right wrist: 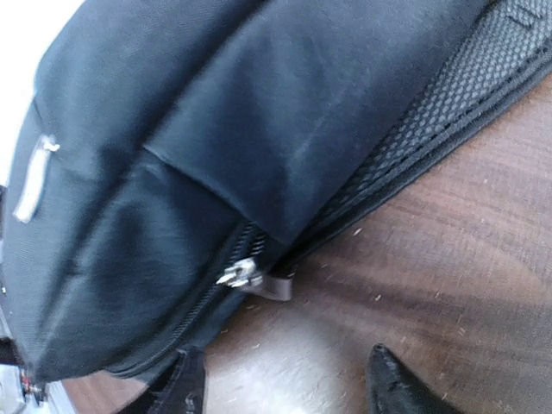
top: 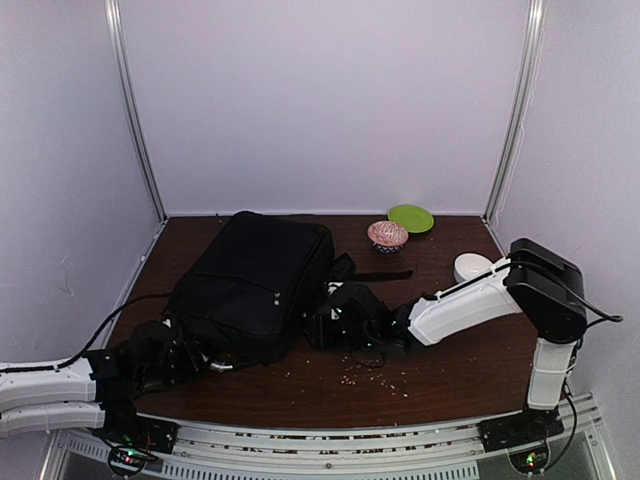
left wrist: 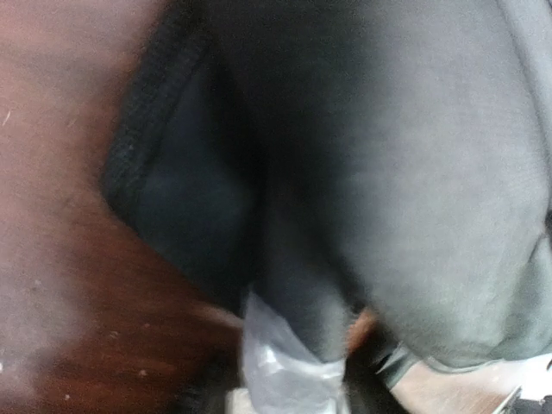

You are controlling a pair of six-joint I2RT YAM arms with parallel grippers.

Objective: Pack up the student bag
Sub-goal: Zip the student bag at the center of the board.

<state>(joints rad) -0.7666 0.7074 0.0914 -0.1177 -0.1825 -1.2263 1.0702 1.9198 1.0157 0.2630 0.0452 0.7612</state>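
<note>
**Student bag** lying flat on the dark wooden table. **Right gripper**: fingers parted with nothing between them, just short of the bag's side seam; a metal zipper pull lies directly ahead of the fingertips. **Left gripper**: close against the bag's near corner, with a plastic-wrapped part of the bag between its fingers; the wrist view is blurred, so a grip cannot be told. Well beyond the right gripper: patterned bowl, green plate.
</note>
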